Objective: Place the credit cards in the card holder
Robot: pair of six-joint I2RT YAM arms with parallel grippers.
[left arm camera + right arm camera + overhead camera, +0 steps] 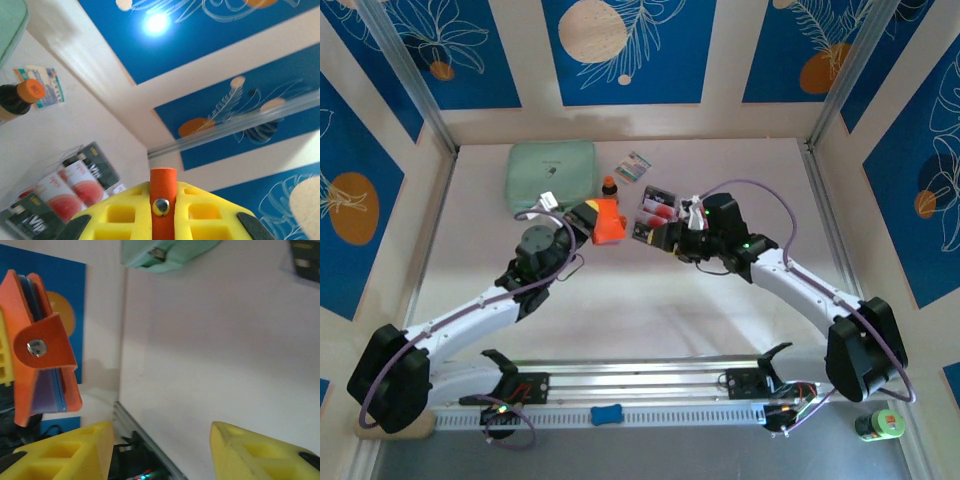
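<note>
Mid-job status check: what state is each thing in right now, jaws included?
Left gripper: jaws shut on the card holder.
Right gripper: jaws open, nothing between them.
Card holder: folded, held by the left gripper.
Credit cards: loose on the table, overlapping, not in the holder.
Mint-green pouch: lying flat; zip unclear.
Small bottle: orange cap on.

The card holder (55,352) is made of smooth matt material with a shiny metal stud (36,345); the credit cards (65,192) are glossed plastic.
</note>
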